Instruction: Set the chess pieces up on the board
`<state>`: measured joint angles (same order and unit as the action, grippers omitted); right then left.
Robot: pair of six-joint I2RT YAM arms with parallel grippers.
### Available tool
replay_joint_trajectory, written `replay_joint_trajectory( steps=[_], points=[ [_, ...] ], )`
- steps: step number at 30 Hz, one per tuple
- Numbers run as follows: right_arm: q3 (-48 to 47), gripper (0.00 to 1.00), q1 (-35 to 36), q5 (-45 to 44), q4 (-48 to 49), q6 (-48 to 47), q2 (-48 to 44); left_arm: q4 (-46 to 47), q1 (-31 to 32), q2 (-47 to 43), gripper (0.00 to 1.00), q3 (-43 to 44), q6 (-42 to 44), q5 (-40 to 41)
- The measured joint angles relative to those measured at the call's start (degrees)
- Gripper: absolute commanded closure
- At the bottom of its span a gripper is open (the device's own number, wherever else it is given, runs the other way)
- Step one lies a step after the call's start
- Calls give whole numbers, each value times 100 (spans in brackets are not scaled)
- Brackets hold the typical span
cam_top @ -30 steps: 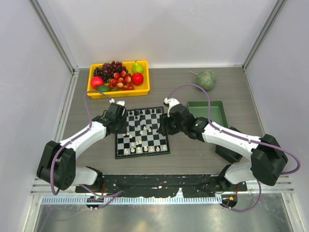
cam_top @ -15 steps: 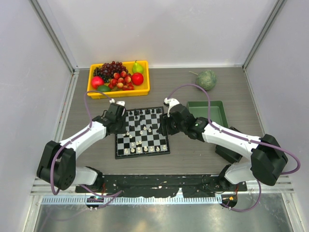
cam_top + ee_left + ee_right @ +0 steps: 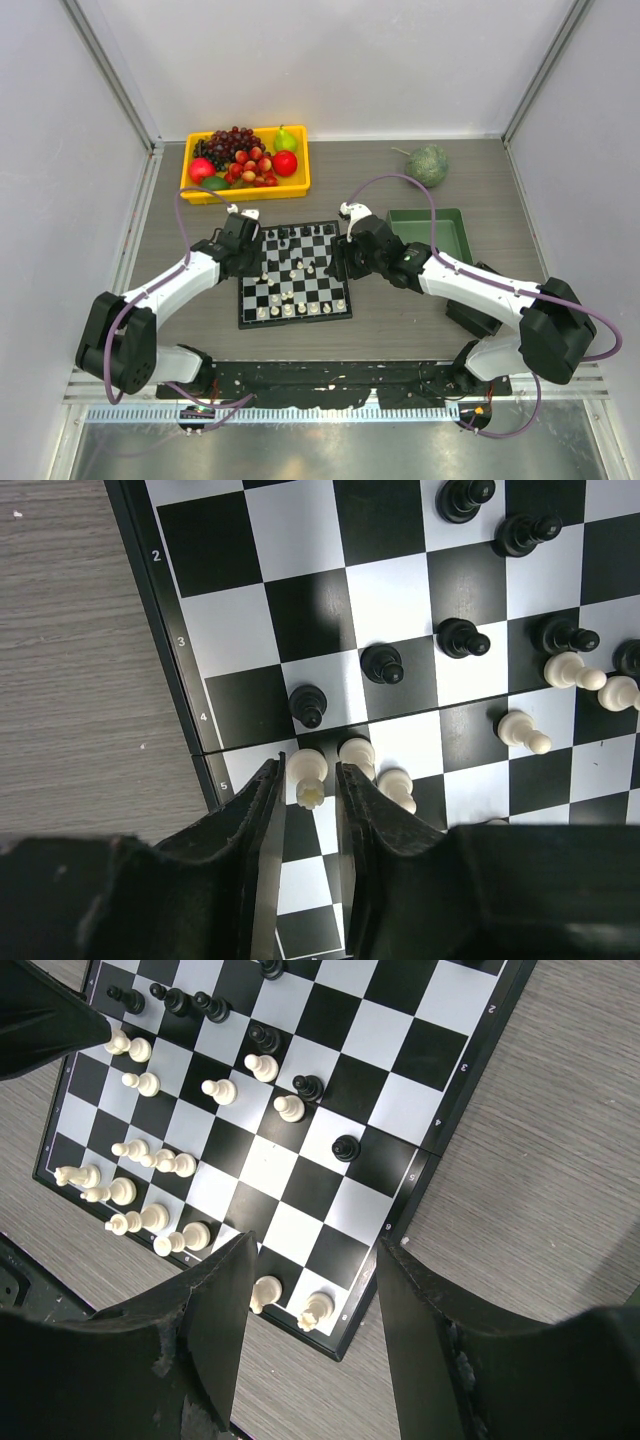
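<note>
The board (image 3: 244, 304) lies in the middle of the table between both arms. Cream-white pieces (image 3: 288, 309) and black pieces (image 3: 300, 233) stand scattered on it. My left gripper (image 3: 262, 264) is low over the board's left edge. In the left wrist view its fingers (image 3: 268, 798) stand close on either side of an upright white piece (image 3: 306, 777), with thin gaps showing. Black pieces (image 3: 381, 663) stand just beyond it. My right gripper (image 3: 312, 1250) is wide open and empty above the middle of the board's right edge, with two white pieces (image 3: 316, 1310) nearer the front.
A yellow tray of fruit (image 3: 195, 188) stands at the back left. A green tray (image 3: 432, 234) sits right of the board, close to my right arm. A green round fruit (image 3: 428, 165) lies behind it. A dark block (image 3: 476, 316) is under the right forearm.
</note>
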<state>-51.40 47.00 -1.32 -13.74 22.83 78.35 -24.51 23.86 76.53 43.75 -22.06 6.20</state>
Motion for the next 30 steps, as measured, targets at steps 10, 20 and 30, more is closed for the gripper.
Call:
replay_joint_trajectory(
  steps=[10, 20, 30],
  points=[
    [0, 43, 0, 13, 0, 2, 0, -17, 0, -2, 71, -2, 0, -4],
    [0, 43, 0, 13, 0, 2, 0, -20, 0, -2, 74, -7, 2, -2],
    [0, 43, 0, 17, 0, 4, 0, -68, 0, -2, 71, -39, 7, 0]
  ],
)
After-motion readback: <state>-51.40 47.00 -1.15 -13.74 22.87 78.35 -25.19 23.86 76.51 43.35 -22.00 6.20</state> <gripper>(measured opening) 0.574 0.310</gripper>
